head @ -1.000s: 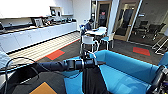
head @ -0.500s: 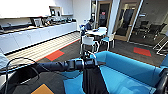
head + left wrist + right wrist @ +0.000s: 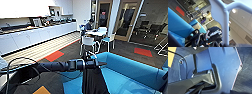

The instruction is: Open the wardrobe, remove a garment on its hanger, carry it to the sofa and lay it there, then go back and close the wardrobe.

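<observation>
Over the last second the head view swung slightly; the sofa point(image 3: 130, 72) sat closer at 4 o'clock. The left claw point(image 3: 93, 63), apparently closed on the hanger point(image 3: 223, 22), held the garment point(image 3: 93, 81) hanging over the seat's edge, not yet laid down.

— What's the room like from where you stand?
— Open office kitchen. A long white counter point(image 3: 37, 35) runs along the left wall, cluttered on top, with white cupboards point(image 3: 27, 7) above.
— And the floor?
— Dark carpet point(image 3: 120, 50) with orange-red patches point(image 3: 54, 55), plus a pale striped strip point(image 3: 42, 48) beside the counter.
— Any seating?
— A white table point(image 3: 96, 32) with white chairs point(image 3: 87, 41), and a person point(image 3: 88, 25) sitting at it. Behind are wood-framed glass doors point(image 3: 127, 21).
— Light?
— Bright; round ceiling lamps point(image 3: 233, 10) glow overhead.
</observation>
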